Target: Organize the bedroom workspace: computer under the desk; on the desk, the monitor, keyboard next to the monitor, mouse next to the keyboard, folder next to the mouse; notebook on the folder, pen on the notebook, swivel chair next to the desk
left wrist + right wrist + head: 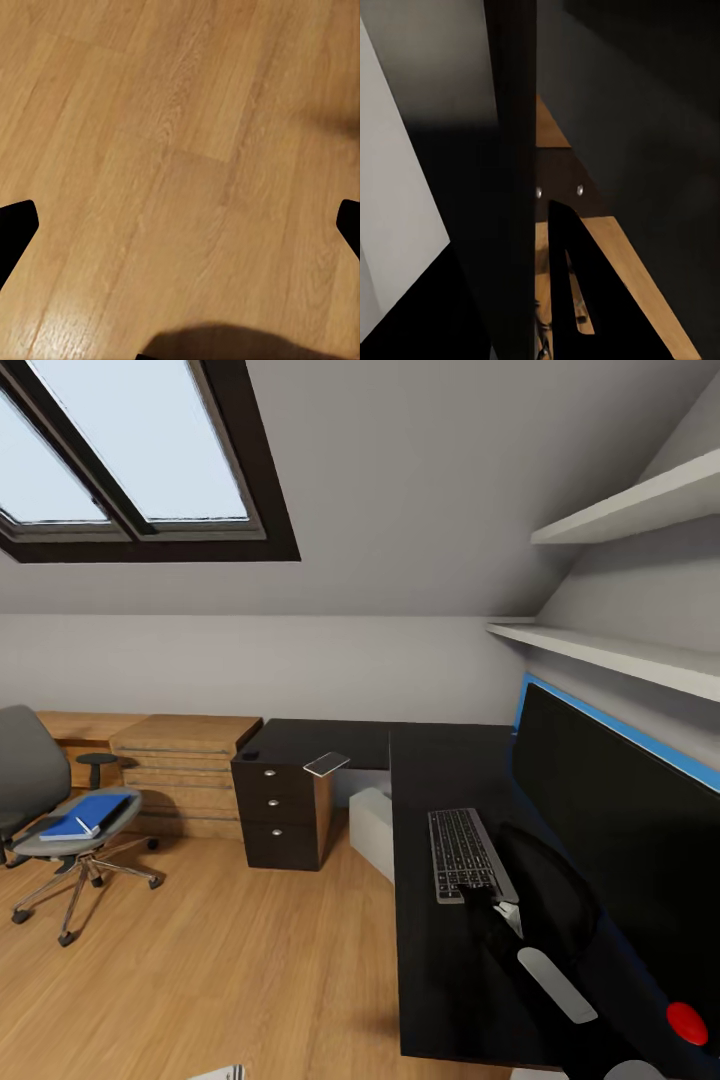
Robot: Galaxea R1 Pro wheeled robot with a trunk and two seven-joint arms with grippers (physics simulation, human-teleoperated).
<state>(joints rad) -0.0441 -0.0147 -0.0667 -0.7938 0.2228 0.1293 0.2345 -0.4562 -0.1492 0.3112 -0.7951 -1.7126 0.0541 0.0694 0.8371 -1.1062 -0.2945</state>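
Note:
The black L-shaped desk (440,980) fills the right of the head view. Over it the grey keyboard (463,850) is held in front of the wide black monitor (620,810). The light grey computer (371,830) stands under the desk. At the left, the grey swivel chair (30,780) stands away from the desk with the blue folder (92,815) on its seat. My right gripper (497,905) holds the keyboard by its near end. My left gripper (180,225) is open over bare oak floor (180,135). A thin flat rectangle (327,763) overhangs the desk's far edge.
A dark drawer unit (283,810) with silver knobs stands under the desk's far wing, and a light oak dresser (185,760) sits against the back wall. Two white shelves (630,510) hang above the monitor. Open oak floor (230,960) lies between chair and desk.

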